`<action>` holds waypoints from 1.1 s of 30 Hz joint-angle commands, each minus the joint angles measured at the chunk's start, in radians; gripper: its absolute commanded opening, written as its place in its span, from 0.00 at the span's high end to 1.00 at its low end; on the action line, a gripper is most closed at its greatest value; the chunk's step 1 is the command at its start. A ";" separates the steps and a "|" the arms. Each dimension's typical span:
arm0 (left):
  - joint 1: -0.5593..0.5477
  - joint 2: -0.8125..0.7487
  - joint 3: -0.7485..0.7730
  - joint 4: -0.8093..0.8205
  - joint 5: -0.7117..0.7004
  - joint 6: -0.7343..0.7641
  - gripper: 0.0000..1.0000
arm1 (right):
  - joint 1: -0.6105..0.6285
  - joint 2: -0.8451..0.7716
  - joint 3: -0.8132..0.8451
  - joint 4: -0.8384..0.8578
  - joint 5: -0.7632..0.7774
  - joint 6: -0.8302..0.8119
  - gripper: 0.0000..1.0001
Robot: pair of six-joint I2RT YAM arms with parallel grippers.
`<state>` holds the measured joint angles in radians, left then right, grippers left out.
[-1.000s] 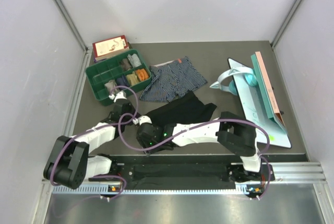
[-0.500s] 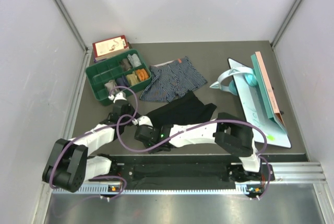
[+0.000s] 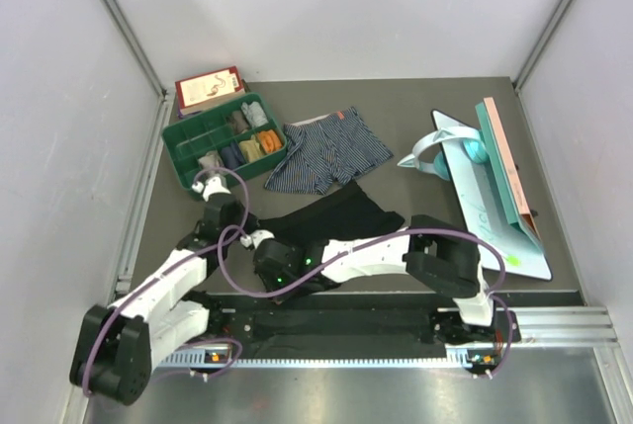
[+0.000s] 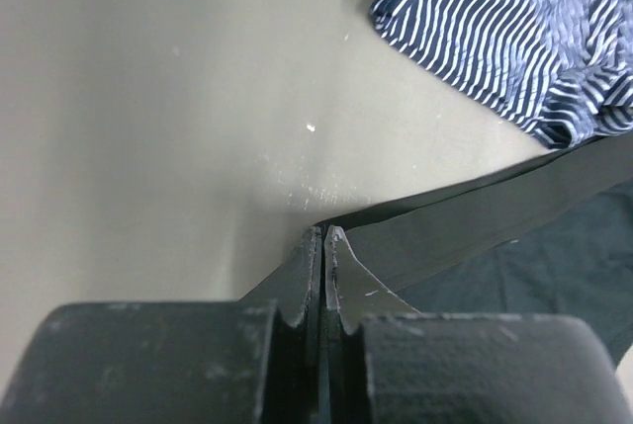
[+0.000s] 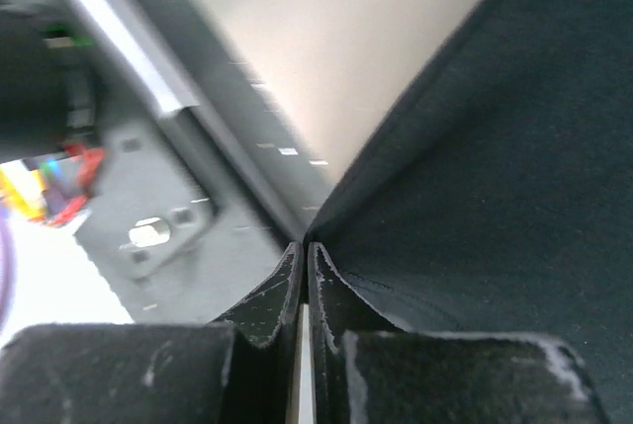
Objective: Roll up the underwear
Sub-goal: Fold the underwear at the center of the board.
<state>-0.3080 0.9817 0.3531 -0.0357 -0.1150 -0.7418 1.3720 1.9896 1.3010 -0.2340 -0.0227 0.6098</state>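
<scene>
The black underwear (image 3: 341,214) lies mid-table, its near left edge lifted. My left gripper (image 3: 247,238) is shut on the black waistband (image 4: 465,212), which stretches taut to the right from the fingertips (image 4: 336,246). My right gripper (image 3: 265,268) sits just nearer, close to the front rail. It is shut on a corner of the same black underwear (image 5: 495,147), which spreads up and right from its tips (image 5: 305,246). The striped underwear (image 3: 326,152) lies flat behind the black pair and shows in the left wrist view (image 4: 514,39) at upper right.
A green divided tray (image 3: 184,147) with rolled cloths stands at back left, a red box (image 3: 210,86) behind it. Teal and white flat items (image 3: 490,182) lie on the right. The metal front rail (image 5: 148,88) runs right beside the right gripper.
The right gripper has shut on the black underwear's near corner. Both grippers shifted slightly left and toward the front edge, drawing the black cloth with them.
</scene>
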 commanded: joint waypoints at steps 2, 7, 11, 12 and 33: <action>0.001 -0.143 0.009 -0.116 -0.063 0.044 1.00 | 0.029 -0.072 -0.022 0.091 -0.114 0.018 1.00; 0.001 -0.187 0.009 -0.185 -0.038 0.065 1.00 | 0.025 -0.146 -0.069 0.090 -0.076 0.030 1.00; 0.001 -0.207 0.033 -0.202 -0.014 0.061 1.00 | 0.004 -0.186 -0.106 0.078 -0.057 0.042 1.00; 0.001 -0.207 0.041 -0.207 -0.002 0.058 1.00 | -0.005 -0.199 -0.117 0.076 -0.053 0.044 1.00; -0.220 0.270 0.359 0.026 0.012 -0.041 1.00 | -0.376 -0.670 -0.445 -0.152 0.073 -0.047 1.00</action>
<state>-0.5114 1.1606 0.6281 -0.0994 -0.0734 -0.7723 1.0687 1.4258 0.8894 -0.3294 0.0177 0.6014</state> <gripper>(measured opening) 0.019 0.007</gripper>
